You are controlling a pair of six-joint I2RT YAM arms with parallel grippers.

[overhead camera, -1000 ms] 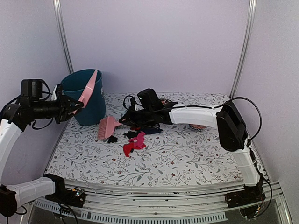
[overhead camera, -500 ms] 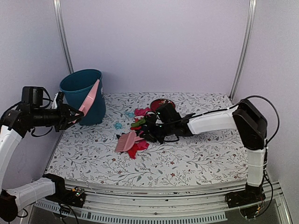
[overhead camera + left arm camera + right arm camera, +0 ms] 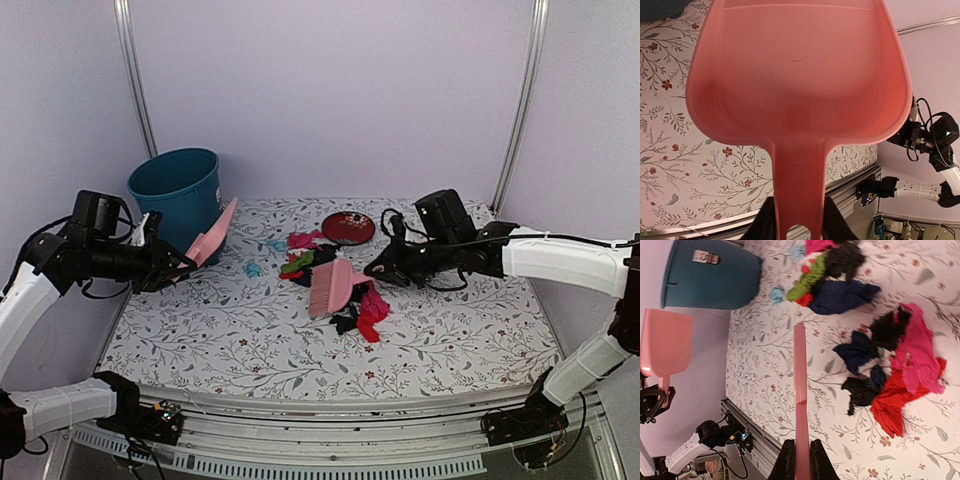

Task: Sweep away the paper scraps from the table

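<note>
The paper scraps (image 3: 345, 300) lie mid-table in two loose clumps: black, green and pink bits (image 3: 303, 262) at the back, red, hot pink and black ones (image 3: 372, 312) nearer. In the right wrist view the red and pink scraps (image 3: 912, 365) lie right of the brush. My right gripper (image 3: 377, 269) (image 3: 801, 460) is shut on a pink brush (image 3: 330, 285) (image 3: 800, 375), whose head is held in the air above the table. My left gripper (image 3: 168, 264) (image 3: 797, 222) is shut on the handle of a pink dustpan (image 3: 212, 236) (image 3: 797, 75), held tilted over the table's (image 3: 200, 340) left side.
A teal bin (image 3: 180, 195) (image 3: 710, 277) stands at the back left corner, just behind the dustpan. A round dark-red plate (image 3: 348, 227) lies at the back centre. A light blue scrap (image 3: 254, 268) lies alone left of the pile.
My right arm has drawn back to the right, dragging the brush and scraps from near the bin toward mid-table. My left gripper has brought the dustpan down from the bin's rim toward the table.
</note>
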